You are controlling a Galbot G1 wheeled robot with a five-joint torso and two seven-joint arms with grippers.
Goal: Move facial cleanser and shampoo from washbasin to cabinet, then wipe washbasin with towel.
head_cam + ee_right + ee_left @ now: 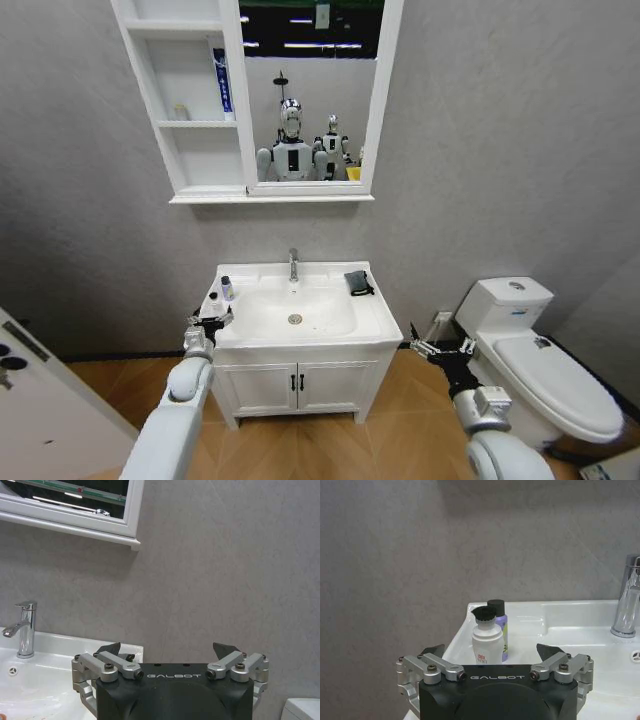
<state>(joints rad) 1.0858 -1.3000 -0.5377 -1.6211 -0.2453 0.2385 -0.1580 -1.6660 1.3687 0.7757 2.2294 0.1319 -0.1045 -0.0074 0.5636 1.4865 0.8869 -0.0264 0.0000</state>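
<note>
Shampoo and cleanser, a white black-capped bottle (487, 642) near a purple-labelled black-capped bottle (498, 625) behind it, stand on the left rim of the white ceramic washbasin (300, 330). The left end effector (490, 652) hovers just before them, jaws spread wide. Closing here could knock one bottle over. The right end effector (167, 651) waits wide beside the basin. The dark grey towel (359, 282) lies on the rim. Bottle labels are unreadable.

Grey textured wall (500, 150), wooden floor (400, 420), white toilet (540, 370)
</note>
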